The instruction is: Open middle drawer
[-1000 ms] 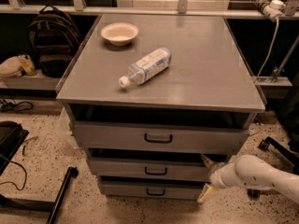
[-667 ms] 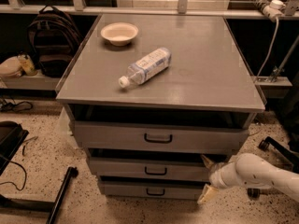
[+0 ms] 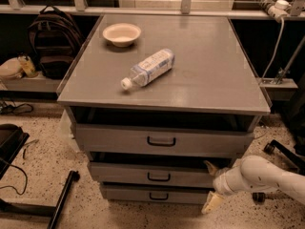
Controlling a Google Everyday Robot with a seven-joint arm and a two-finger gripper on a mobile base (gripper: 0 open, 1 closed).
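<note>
grey cabinet (image 3: 205, 56), three drawers; middle drawer (image 3: 119, 173), second down; gripper (image 3: 210, 185), fingers spread apart, beside its right end, moved slightly since a second ago; black handle (image 3: 158, 177) ungrasped, but opening likely just begun.

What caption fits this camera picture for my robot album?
Robot's open gripper at the middle drawer's right end, handle untouched.
</note>
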